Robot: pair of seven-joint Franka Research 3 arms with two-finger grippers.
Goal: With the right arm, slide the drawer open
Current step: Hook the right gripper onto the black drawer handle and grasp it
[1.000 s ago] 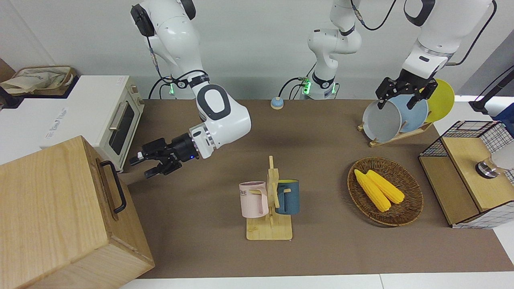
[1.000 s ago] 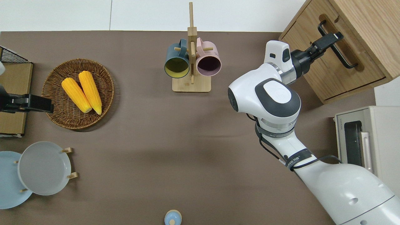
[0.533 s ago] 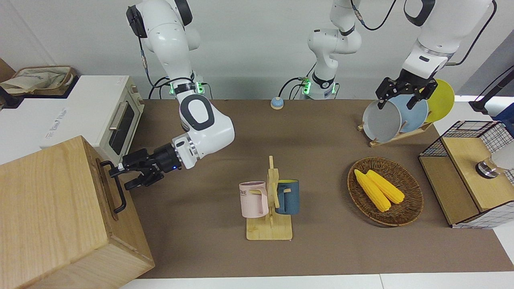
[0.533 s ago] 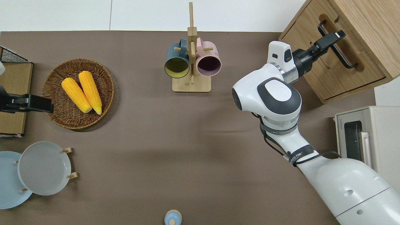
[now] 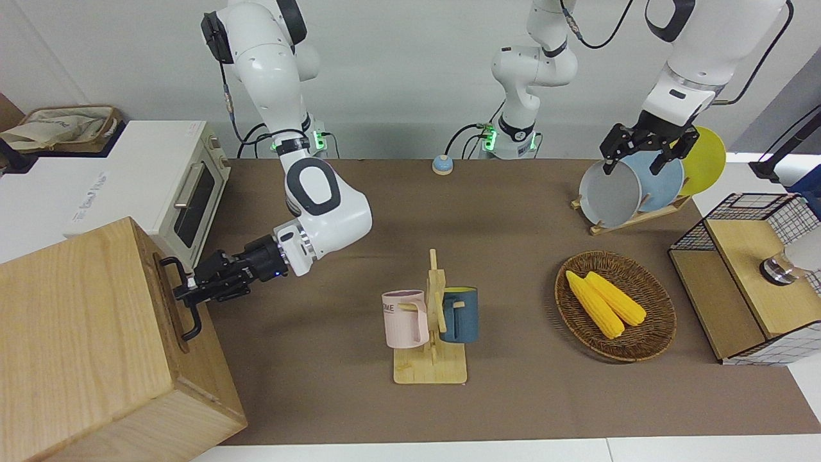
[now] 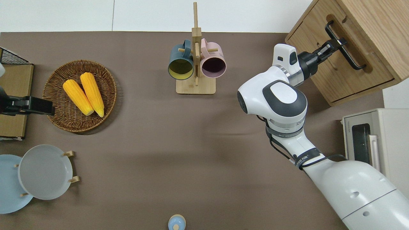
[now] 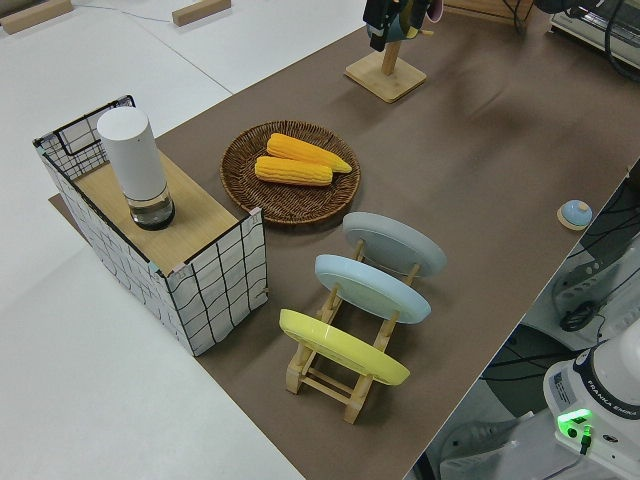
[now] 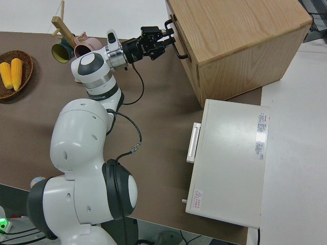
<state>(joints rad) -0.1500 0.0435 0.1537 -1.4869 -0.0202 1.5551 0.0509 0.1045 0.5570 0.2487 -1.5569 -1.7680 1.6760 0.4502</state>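
Drawer (image 5: pixel 168 301) of cabinet (image 5: pixel 96 340) at the bench's right-arm end, unopened; right claw (image 6: pixel 336 42) pinching the black handle (image 6: pixel 346 51) mid-bar. Risk: a pull off the slide axis could jam it or drag the cabinet; left arm parked

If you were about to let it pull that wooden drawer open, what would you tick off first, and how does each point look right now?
1. Right gripper at the black handle: ok, its fingers sit on either side of the bar.
2. Fingers firmly clamped on the bar: cannot tell.
3. Drawer not yet opened: ok, its front sits flush with the cabinet.
4. Table in front of the drawer free for it to slide out: ok, only bare brown mat there.
5. Mug rack clear of the arm's pull path: ok, apart from it.
6. Left arm parked: ok.
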